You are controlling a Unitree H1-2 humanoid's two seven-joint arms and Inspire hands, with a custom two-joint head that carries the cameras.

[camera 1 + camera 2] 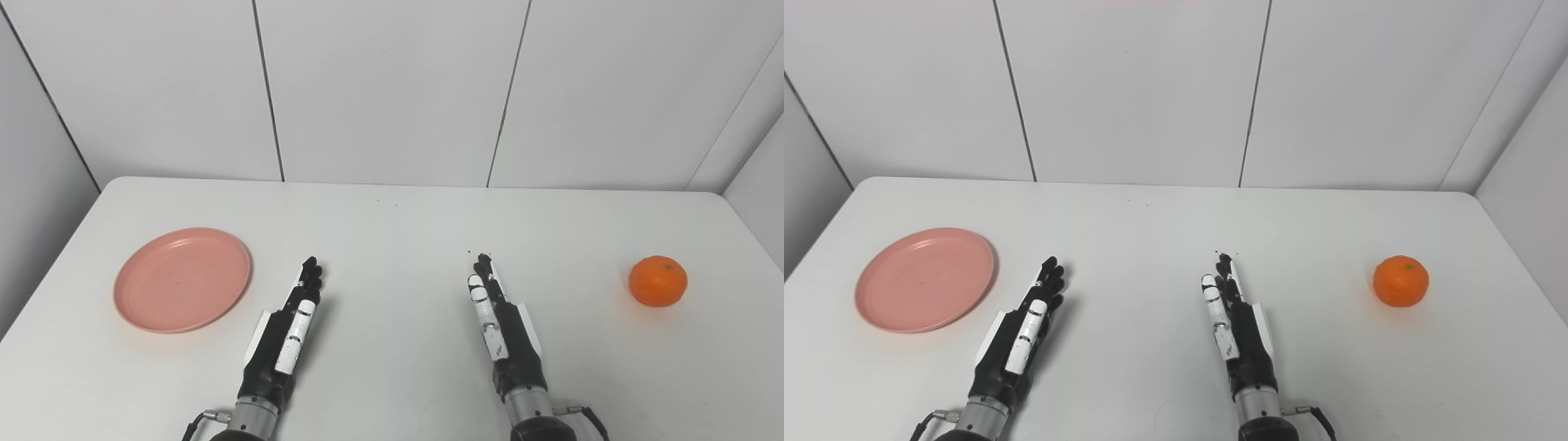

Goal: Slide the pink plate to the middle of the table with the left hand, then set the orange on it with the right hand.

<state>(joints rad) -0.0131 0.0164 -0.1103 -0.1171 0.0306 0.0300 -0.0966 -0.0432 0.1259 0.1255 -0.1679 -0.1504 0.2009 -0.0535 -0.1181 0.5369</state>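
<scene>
— Two hands are all you have over the table (392, 214) just now. What do you see of them?

— Your left hand (288, 331) and right hand (499, 321) both lie low over the near half, fingers stretched straight toward the wall and holding nothing. You see them edge-on, so I can't tell whether they touch the top.

— And the plate?

— The pink plate (182, 279) sits flat on your left side, near the left edge, just beside the left hand but apart from it. It has nothing on it.

— The orange?

— The orange (658, 281) stands on your far right, well apart from the right hand.

— The room?

— The top is plain white with rounded far corners and a few dark specks. Behind it you have a pale panelled wall (392, 86) with thin dark seams, and side walls angle in at both ends.
</scene>
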